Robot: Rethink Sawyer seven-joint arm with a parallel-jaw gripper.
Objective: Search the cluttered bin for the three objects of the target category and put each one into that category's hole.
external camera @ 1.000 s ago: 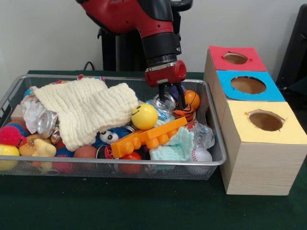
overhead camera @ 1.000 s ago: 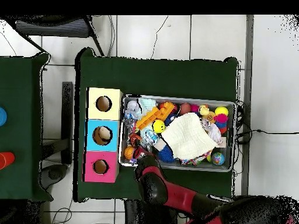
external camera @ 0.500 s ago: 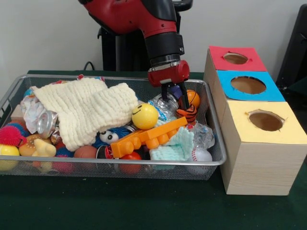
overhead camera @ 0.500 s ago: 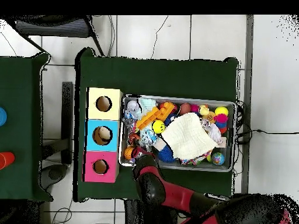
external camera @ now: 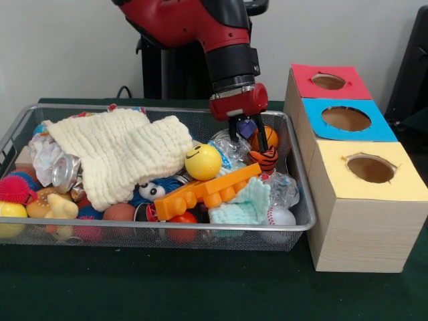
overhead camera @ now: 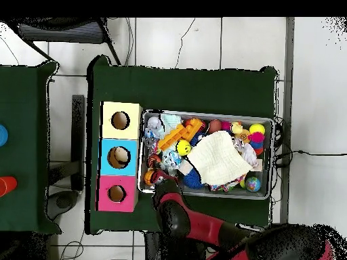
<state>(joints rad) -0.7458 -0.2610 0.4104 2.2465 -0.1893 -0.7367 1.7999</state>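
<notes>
The wire-mesh bin (external camera: 167,227) sits on the green table, full of toys; it also shows in the overhead view (overhead camera: 207,112). My gripper (external camera: 249,140) is open and hangs low over the bin's right end, at the far side. One finger (external camera: 234,132) stands just above a crumpled see-through plastic piece (external camera: 227,147). A second plastic piece (external camera: 285,188) lies against the bin's right wall. A third lies at the bin's left end. The hole in the light-blue box top (external camera: 346,118) is right of the bin and shows in the overhead view (overhead camera: 120,157). In that view the gripper (overhead camera: 157,177) is mostly under the arm.
A cream knitted cloth (external camera: 120,154) covers the bin's left half. A yellow smiley ball (external camera: 202,162), an orange brick (external camera: 207,190), an orange ball (external camera: 269,137) and a striped toy (external camera: 264,159) crowd the gripper. A silver can (external camera: 65,172) lies left. The red-topped hole (external camera: 328,81) and yellow-topped hole (external camera: 370,168) flank the blue one.
The gripper has shifted a little toward the boxes, along the bin's far side, and stays open. The striped toy and the smiley ball have moved slightly.
</notes>
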